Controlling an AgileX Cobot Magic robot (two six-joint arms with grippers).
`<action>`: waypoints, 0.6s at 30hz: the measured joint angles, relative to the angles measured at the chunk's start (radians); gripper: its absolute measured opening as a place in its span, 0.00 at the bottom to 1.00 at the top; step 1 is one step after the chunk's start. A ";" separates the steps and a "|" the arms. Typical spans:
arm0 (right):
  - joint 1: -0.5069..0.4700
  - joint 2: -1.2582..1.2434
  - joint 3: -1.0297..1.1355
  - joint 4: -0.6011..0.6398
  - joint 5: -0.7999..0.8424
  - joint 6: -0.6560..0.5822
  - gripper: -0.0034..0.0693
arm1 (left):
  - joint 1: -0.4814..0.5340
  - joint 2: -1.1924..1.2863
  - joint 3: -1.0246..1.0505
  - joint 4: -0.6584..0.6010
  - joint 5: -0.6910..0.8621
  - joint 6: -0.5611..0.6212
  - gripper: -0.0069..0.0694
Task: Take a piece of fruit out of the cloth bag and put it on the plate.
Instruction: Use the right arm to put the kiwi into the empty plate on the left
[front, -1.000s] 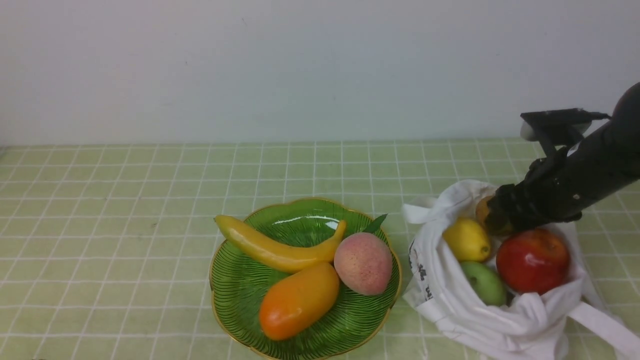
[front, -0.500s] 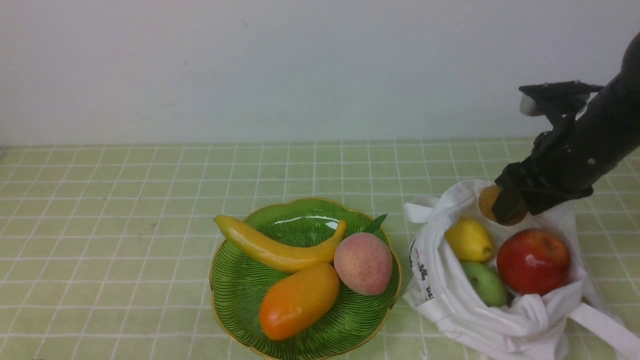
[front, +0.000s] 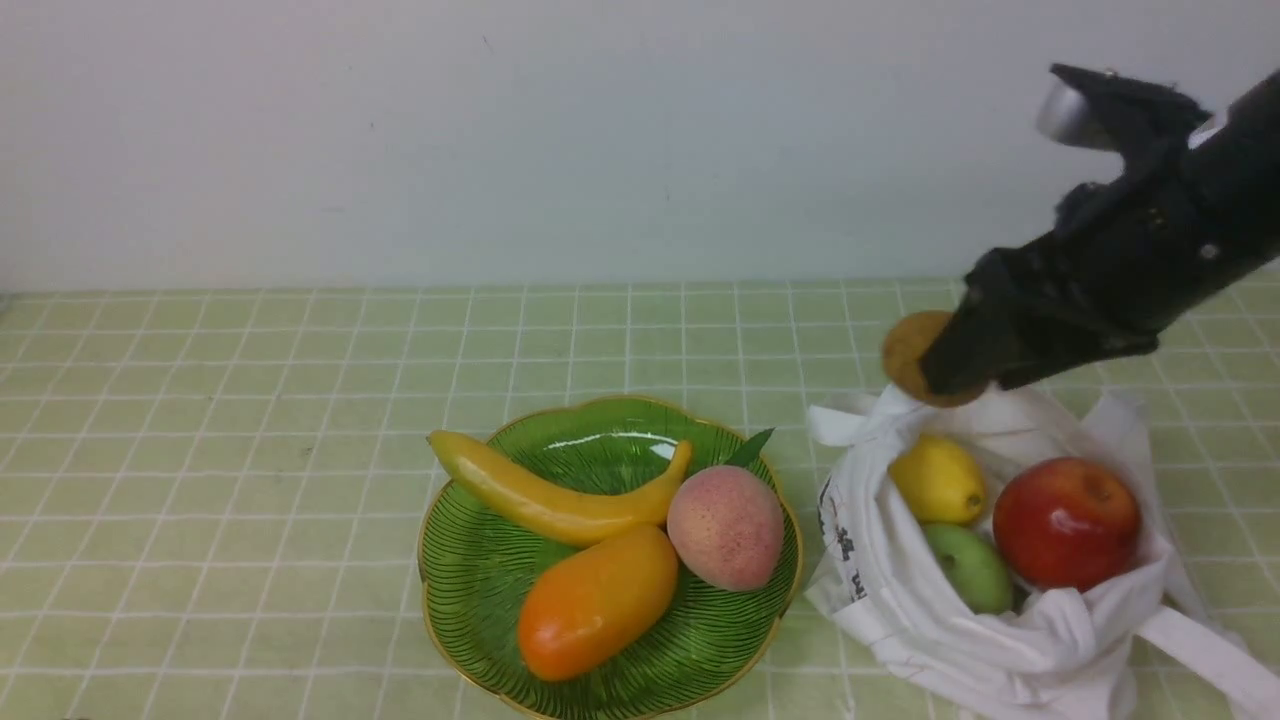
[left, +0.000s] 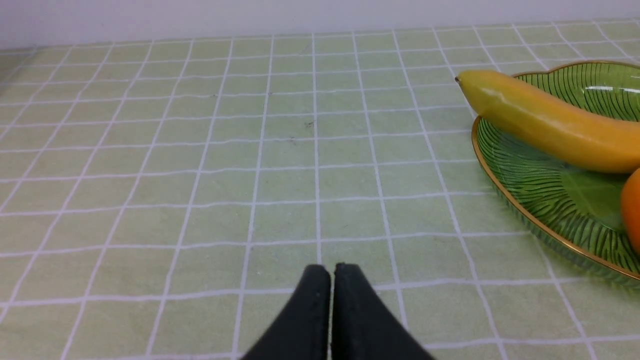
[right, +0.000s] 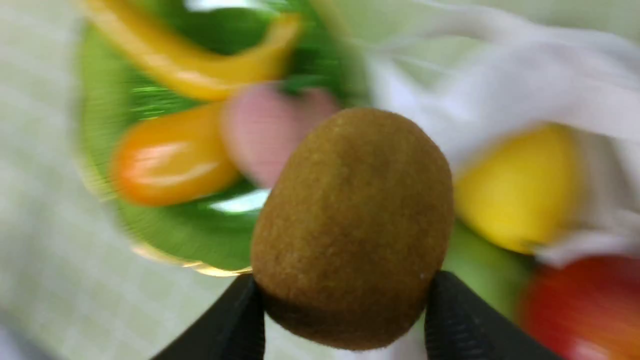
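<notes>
Brown fuzz between my right fingers: the kiwi is out of the bag.

My right gripper (front: 948, 368) is closed partway on the kiwi (right: 350, 225), pinching one end from both sides and holding it in the air above the plate-side edge of the cloth bag (front: 900, 600). A second ago the kiwi sat down in the bag's mouth beside the lemon (front: 935, 480). Now it has risen clear and swung toward the plate (front: 470, 580), so I judge only the carry and set-down remain. The lemon, the red apple (front: 1065, 520) and a green fruit (front: 968, 565) lie in the bag. The plate already holds a banana (front: 550, 500), an orange mango (front: 595, 600) and a peach (front: 725, 525), which leaves about half the glass bare. My left gripper (left: 331, 280) is pressed shut, holding nothing.
</notes>
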 joint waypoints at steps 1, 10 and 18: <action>0.007 0.001 0.000 0.006 0.000 -0.010 0.57 | 0.000 0.000 0.000 0.000 0.000 0.000 0.08; 0.321 0.126 0.000 0.051 -0.245 -0.086 0.57 | 0.000 0.000 0.000 0.000 0.000 0.000 0.08; 0.426 0.300 0.000 0.048 -0.453 -0.095 0.57 | 0.000 0.000 0.000 0.000 0.000 0.000 0.08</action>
